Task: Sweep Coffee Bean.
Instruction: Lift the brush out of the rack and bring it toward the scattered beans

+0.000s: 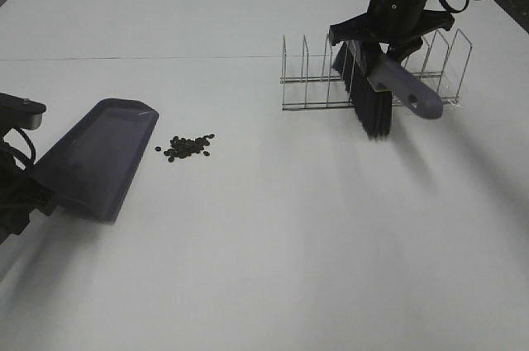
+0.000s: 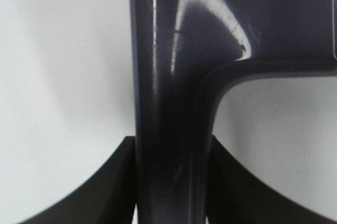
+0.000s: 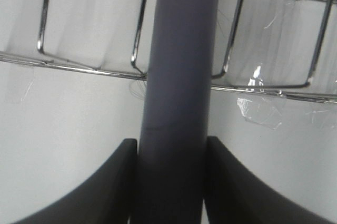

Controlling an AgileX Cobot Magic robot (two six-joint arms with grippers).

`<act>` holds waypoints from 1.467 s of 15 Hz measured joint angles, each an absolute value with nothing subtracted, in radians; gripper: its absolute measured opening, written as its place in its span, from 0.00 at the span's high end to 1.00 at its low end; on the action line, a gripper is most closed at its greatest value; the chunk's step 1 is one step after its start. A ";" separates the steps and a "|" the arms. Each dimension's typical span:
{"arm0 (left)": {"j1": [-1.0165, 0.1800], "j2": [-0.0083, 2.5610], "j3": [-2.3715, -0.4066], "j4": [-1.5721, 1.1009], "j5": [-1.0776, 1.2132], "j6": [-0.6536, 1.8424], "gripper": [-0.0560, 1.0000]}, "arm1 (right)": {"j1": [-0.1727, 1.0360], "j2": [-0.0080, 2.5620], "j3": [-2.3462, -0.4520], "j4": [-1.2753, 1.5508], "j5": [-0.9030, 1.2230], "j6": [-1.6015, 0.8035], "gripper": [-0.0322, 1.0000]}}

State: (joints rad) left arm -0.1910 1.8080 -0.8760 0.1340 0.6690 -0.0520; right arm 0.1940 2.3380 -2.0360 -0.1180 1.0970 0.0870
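- Dustpan (image 1: 99, 157): dark grey-purple plastic, at the left of the counter (image 1: 273, 244) in the high view, tilted, with its back wall towards the left arm. The pellets lie outside it.
- Wire rack (image 1: 314, 78): chrome, with upright dividers, standing at the right rear of the counter. Clear tape shows at its base rail in the right wrist view.
- Brush (image 1: 405, 87): grey-purple handle with black bristles hanging across the rack's front rail. The handle slants out towards the right. Whether the bristles sit in a slot cannot be told.
- Coffee bean (image 1: 188, 146): a loose cluster of tiny dark brown-black roundish pellets. It lies flat on the counter just right of the dustpan's far end in the high view, apart from the dustpan and well apart from the rack.
- Left tool (image 2: 171, 182): closed tight on the dustpan's handle, one dark finger on each side.
- Right tool (image 3: 171, 182): closed tight on the brush handle, above the rack.
- Open room: plain white surface runs between the pellets and the rack, and across the whole near half. A thin seam crosses the counter behind the dustpan. The counter's far edge lies well behind the rack.
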 joint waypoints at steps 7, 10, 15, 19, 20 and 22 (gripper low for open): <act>-0.191 1.808 -0.876 0.136 0.669 -0.052 0.64 | 0.197 2.159 -2.036 -0.125 1.148 0.087 0.62; -0.191 1.808 -0.876 0.137 0.669 -0.052 0.64 | 0.199 2.083 -2.036 -0.125 1.169 0.087 0.62; -0.191 1.808 -0.876 0.149 0.669 -0.052 0.64 | 0.200 1.947 -2.036 -0.125 1.228 0.088 0.62; -0.191 1.808 -0.876 0.152 0.669 -0.052 0.64 | 0.200 1.864 -1.946 -0.117 1.227 0.088 0.62; -0.191 1.808 -0.876 0.152 0.669 -0.052 0.64 | 0.200 1.830 -1.892 -0.117 1.227 0.088 0.62; -0.191 1.808 -0.876 0.153 0.669 -0.052 0.64 | 0.200 1.754 -1.760 -0.116 1.225 0.088 0.62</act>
State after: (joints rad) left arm -0.1910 1.8080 -0.8760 0.1530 0.6690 -0.0520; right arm 0.2000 1.7540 -1.7600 -0.1160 1.2250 0.0880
